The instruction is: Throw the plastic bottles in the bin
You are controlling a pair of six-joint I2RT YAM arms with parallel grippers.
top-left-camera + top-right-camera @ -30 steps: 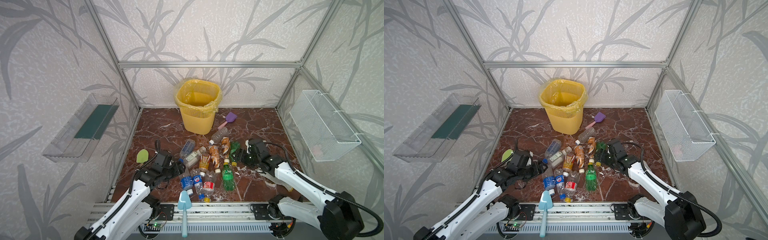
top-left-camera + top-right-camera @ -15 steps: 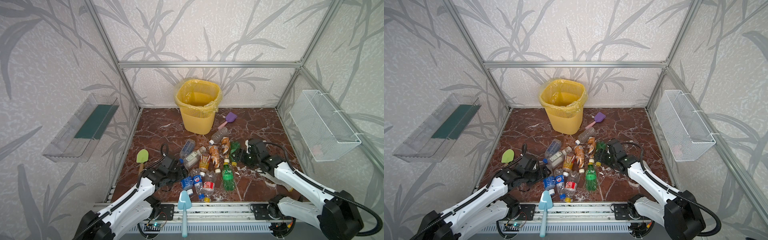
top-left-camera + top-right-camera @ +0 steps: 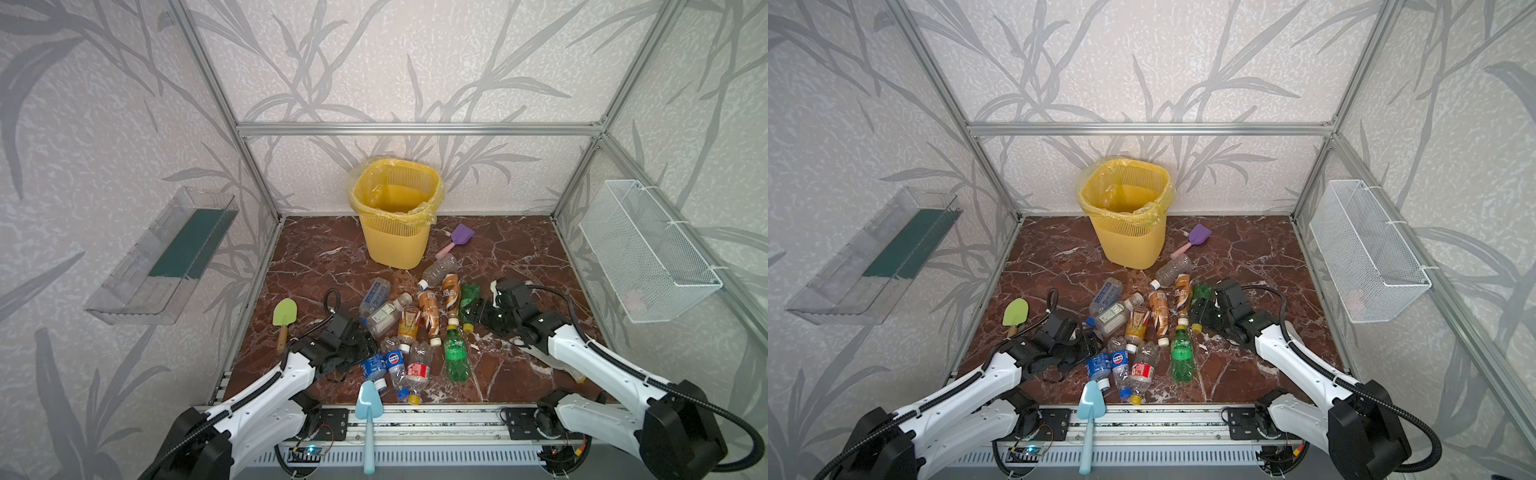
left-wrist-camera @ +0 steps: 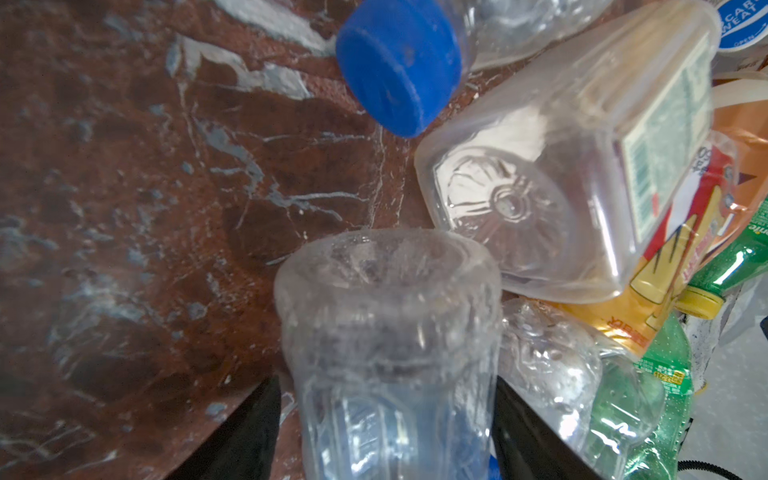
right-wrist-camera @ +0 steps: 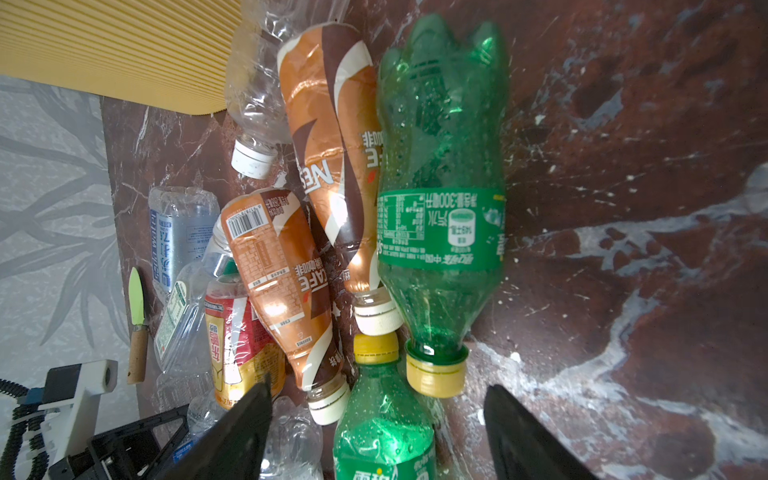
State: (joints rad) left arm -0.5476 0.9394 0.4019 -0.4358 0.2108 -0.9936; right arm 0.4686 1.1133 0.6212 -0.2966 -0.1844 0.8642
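Green shovel (image 3: 284,318) on floor (image 3: 324,257), left; purple shovel (image 3: 457,239) at back; blue shovel (image 3: 368,428) across front rail (image 3: 436,419).

bottles (image 3: 428,312): clear/green/brown, lying piled mid-floor | bin (image 3: 394,245): yellow, upright, w/ liner, behind pile, by back wall

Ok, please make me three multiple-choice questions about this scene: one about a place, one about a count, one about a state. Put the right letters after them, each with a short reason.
1. Where does the purple shovel lie?
A. on the floor, beside the bin
B. inside the bin
C. hanging on the bin's rim

2. How many toy shovels are in view?
A. one
B. two
C. three

3. How does the bin stand?
A. tipped on its side
B. upright
C. upside down

1 A: it lies flat on the floor next to the bin's wall.
2 C: a green shovel, a blue shovel and the purple shovel.
3 B: its open rim faces up, with the yellow bag folded over it.
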